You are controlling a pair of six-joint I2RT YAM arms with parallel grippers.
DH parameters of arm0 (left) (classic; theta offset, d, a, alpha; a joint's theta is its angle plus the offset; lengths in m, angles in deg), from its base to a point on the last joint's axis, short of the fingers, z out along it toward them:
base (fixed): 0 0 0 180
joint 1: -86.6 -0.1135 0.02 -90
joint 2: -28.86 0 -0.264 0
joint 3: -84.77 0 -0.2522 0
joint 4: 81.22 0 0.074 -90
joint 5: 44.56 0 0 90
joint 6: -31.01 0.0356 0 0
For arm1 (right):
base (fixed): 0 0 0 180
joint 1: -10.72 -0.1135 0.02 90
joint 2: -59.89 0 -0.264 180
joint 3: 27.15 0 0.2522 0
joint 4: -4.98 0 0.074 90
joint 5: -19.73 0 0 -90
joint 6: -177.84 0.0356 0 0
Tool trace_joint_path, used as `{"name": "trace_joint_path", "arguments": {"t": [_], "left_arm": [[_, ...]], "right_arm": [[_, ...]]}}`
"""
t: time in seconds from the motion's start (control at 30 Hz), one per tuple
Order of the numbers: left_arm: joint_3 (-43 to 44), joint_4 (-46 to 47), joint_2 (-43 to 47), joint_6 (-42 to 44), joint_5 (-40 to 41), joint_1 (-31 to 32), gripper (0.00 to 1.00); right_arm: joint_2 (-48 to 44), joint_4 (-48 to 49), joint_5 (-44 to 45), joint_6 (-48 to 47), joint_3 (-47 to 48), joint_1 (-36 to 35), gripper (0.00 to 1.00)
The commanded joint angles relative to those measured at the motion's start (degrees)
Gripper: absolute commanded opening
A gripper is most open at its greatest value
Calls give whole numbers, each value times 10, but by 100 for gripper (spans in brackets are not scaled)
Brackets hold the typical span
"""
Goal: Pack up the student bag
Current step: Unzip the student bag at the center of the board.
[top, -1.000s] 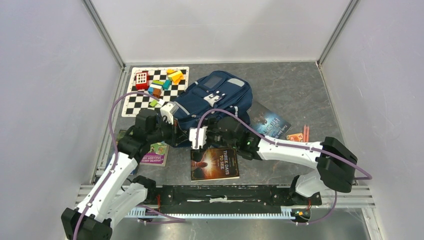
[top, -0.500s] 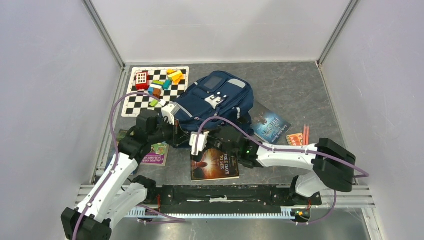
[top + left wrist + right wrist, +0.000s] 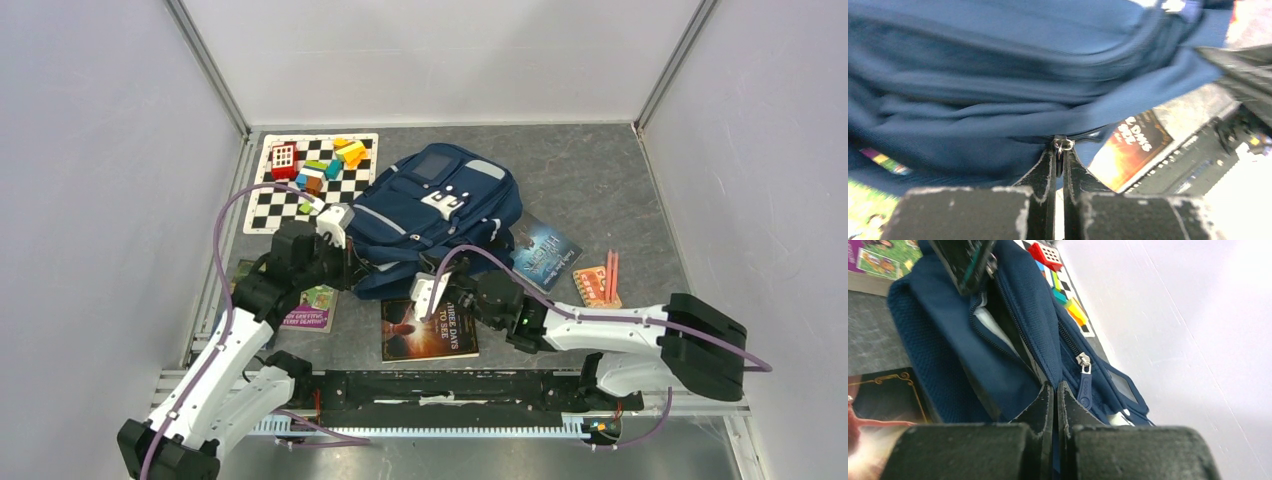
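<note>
The student bag, navy blue with grey stripes, lies in the middle of the table with its main zip partly open. My left gripper is at the bag's near left corner. In the left wrist view it is shut on a small metal zipper pull. My right gripper is at the bag's near edge. In the right wrist view it is shut on the blue fabric rim of the bag beside the open zip. A blue rubber pull hangs just to its right.
A dark book lies under the right wrist, near the table's front edge. Another book lies right of the bag and a green and purple one left. A chequered mat holds several coloured blocks. Orange pencils lie at the right.
My right gripper has shut on the bag's rim and drawn back toward the near right. The bag has shifted to the right with it. The left gripper stays shut on the zipper pull.
</note>
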Motion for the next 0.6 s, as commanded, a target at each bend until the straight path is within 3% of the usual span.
{"name": "trace_joint_path", "arguments": {"t": [0.0,0.4,0.53,0.57], "left_arm": [[42,-38,3,13,179,-21,2],[90,-101,-16,17,187,-33,2],[80,-68,9,28,63,-33,2],[77,-63,17,36,25,-33,2]], "right_arm": [[-59,46,104,-8,-20,19,0],[-132,20,4,24,-33,93,0],[-147,-33,-28,32,-16,101,0],[-151,-48,-41,36,-9,101,7]]}}
